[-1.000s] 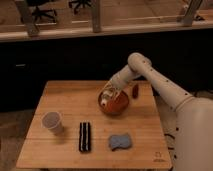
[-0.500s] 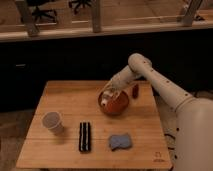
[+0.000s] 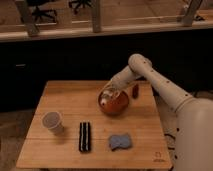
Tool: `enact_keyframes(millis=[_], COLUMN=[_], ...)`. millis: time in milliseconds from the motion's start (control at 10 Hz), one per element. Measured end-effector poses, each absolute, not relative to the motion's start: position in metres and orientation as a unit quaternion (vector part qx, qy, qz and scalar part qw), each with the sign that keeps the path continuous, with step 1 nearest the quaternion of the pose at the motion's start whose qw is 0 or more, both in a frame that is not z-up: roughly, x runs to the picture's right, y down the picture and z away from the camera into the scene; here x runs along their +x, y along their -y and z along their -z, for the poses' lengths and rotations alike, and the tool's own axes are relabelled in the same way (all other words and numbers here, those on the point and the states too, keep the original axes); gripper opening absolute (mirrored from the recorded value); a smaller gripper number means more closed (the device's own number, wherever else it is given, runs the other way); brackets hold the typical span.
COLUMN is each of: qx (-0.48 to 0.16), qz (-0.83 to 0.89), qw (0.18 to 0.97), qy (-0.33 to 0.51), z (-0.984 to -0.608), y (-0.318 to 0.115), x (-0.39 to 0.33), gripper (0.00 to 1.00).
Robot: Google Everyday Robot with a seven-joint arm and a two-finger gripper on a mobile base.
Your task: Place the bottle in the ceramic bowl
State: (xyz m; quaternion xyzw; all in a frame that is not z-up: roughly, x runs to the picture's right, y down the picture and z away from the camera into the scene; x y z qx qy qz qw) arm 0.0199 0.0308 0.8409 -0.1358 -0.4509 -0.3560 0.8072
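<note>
The gripper (image 3: 109, 93) is positioned over the left rim of the ceramic bowl (image 3: 119, 107), on the rear right part of the wooden surface (image 3: 65, 100). The bottle (image 3: 104, 100) lies directly at the gripper's tip, white cap lowest, inside the bowl's left edge. Whether the gripper clamps the bottle or stands loose cannot be determined. A paper cup (image 3: 52, 121) stands well apart, front left.

1. The one camera looks down from above the near edge of the bench (image 3: 70, 107), facing its far edge.
2. It stands far enough back that all four corners show.
3. The gripper (image 3: 108, 94) hangs toward the far right corner, over the ceramic bowl (image 3: 119, 107).
</note>
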Motion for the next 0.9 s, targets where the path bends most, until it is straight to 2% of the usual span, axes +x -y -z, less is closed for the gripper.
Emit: enact_keyframes(millis=[500, 700, 900], qx=[-0.133, -0.132, -0.131], qz=[0.351, 0.350, 0.348], qw=[0.811, 0.813, 0.815], qy=[0.447, 0.446, 0.445], z=[-0.8443, -0.8455, -0.8469], y=[-0.0316, -0.0319, -0.0323], x=[0.0219, 0.0225, 0.0235], gripper=[0.41, 0.46, 0.46])
